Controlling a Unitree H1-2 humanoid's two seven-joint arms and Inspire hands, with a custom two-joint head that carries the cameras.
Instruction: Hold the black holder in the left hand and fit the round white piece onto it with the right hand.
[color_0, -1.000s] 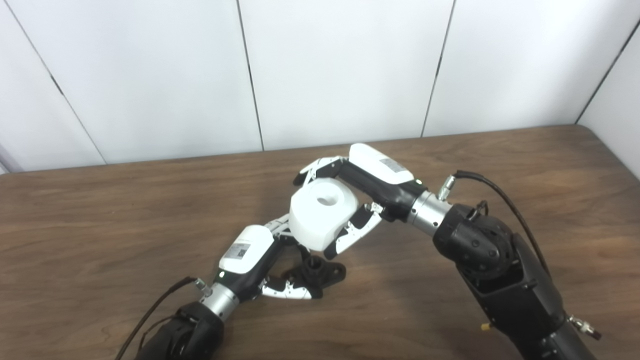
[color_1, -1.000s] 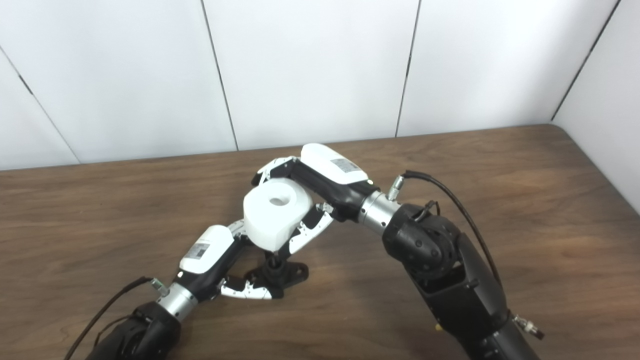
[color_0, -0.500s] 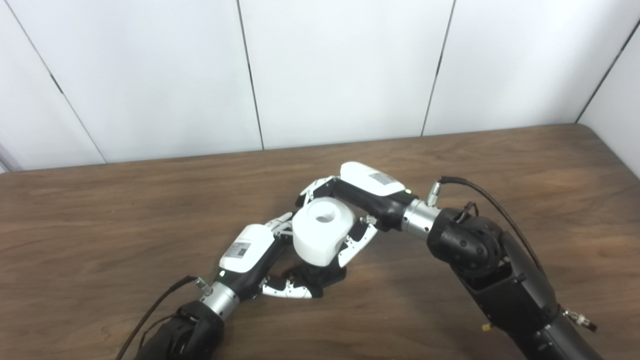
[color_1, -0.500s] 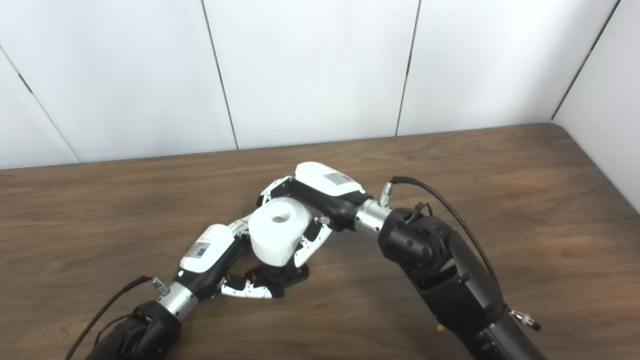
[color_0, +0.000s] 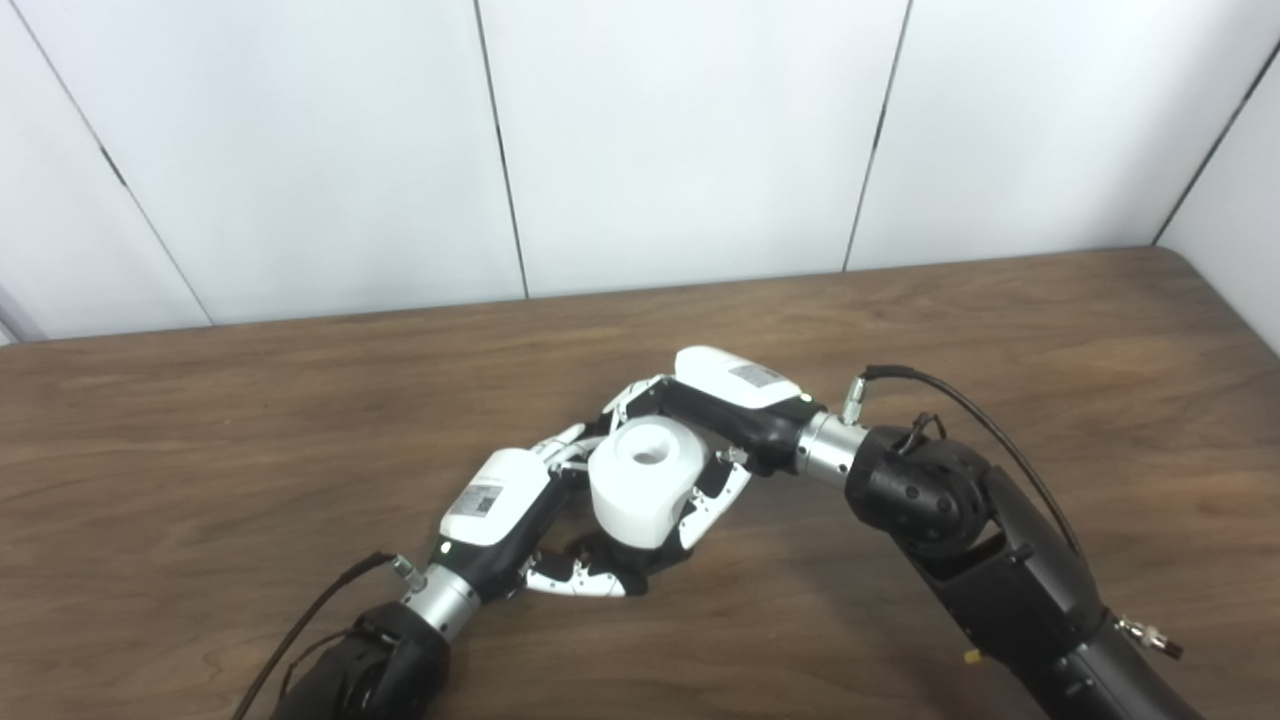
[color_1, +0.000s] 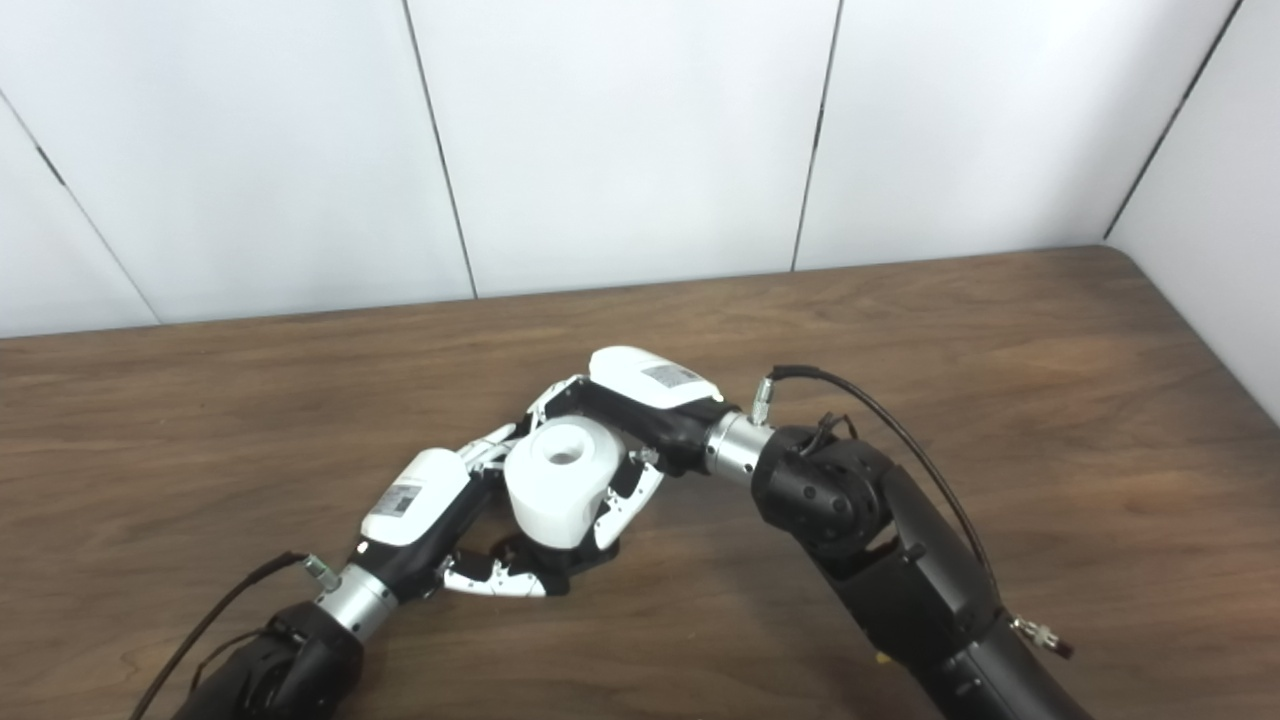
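The fitting step is under way. The right hand (color_0: 700, 440) is wrapped around the round white piece (color_0: 645, 482), with fingers (color_0: 628, 400) curled over its far side and the thumb on the near side, and it holds the piece low over the table (color_0: 200, 450), hole facing up. Directly beneath that hand, and just in front of the left hand (color_0: 505, 510), sits the black holder (color_0: 640, 562); only the edge of its base shows under the white piece, so the post that the piece must slide onto is hidden, and I cannot tell whether the piece has already met it or hangs a little above. The left hand grips the holder from its left side, its fingers (color_0: 575, 583) closed around the base and pressing it to the table. Both hands are close together, the white piece almost touching the left hand's knuckles. By my judgement the piece is lined up but not yet seated, since it looks slightly tilted toward the left hand. The next move probably calls for a straight downward push with the right hand while levelling the piece, with the left hand holding the base firm so it does not skid or tip, and only then letting go.
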